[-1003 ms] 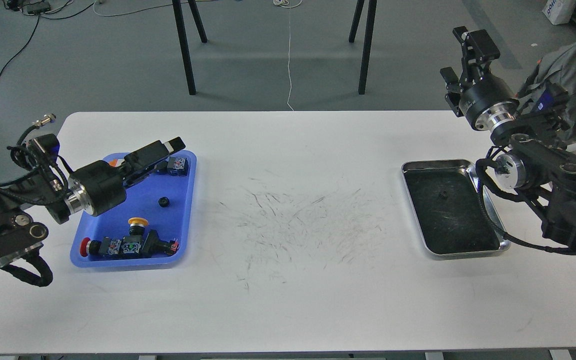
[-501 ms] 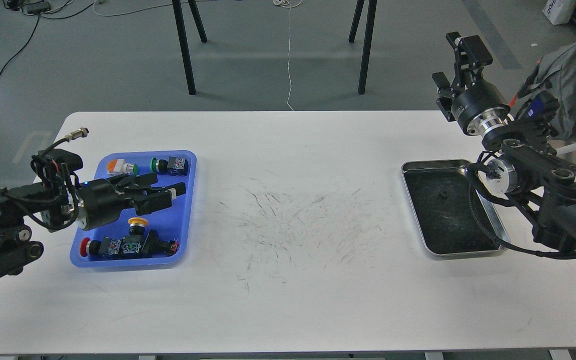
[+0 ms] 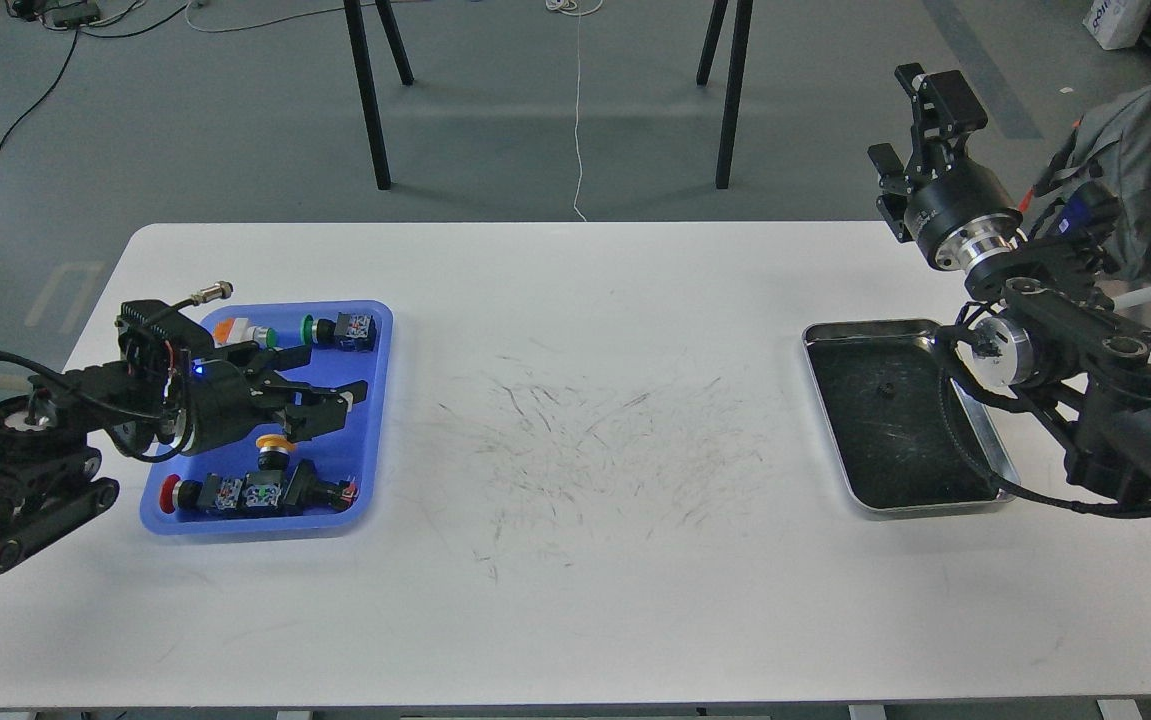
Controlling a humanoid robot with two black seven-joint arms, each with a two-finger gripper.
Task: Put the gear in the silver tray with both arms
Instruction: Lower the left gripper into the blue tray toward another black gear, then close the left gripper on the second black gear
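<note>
Gear: small black toothed piece, not visible in the blue tray at this moment; the spot near the tray's middle is covered by the left gripper. Whether that gripper touches or holds it cannot be told.

Left arm: black, enters from the left edge, lies low over the table's left end, reaching into the blue tray. Left gripper: fingers parted, pointing right, low over the tray's middle.

Blue tray: plastic, rectangular, on the left part of the white table. Contents, back row: green-capped push button with an orange and white body, green-capped push button. Front: yellow-capped push button just below the gripper fingers; red-capped push button and a row of dark switch blocks along the near wall.

White table: centre bare of objects, marked with dark scuffs.

Silver tray: shiny steel, dark scratched bottom, on the right part of the table, well apart from the blue tray. One small dark speck lies near the middle of its upper half; too small to identify.

Right arm: black with silver joint rings, enters from the right edge, crossing above the silver tray's right rim. Right gripper: raised beyond the table's far right corner, pointing up and away, fingers apart, nothing between them.
</note>
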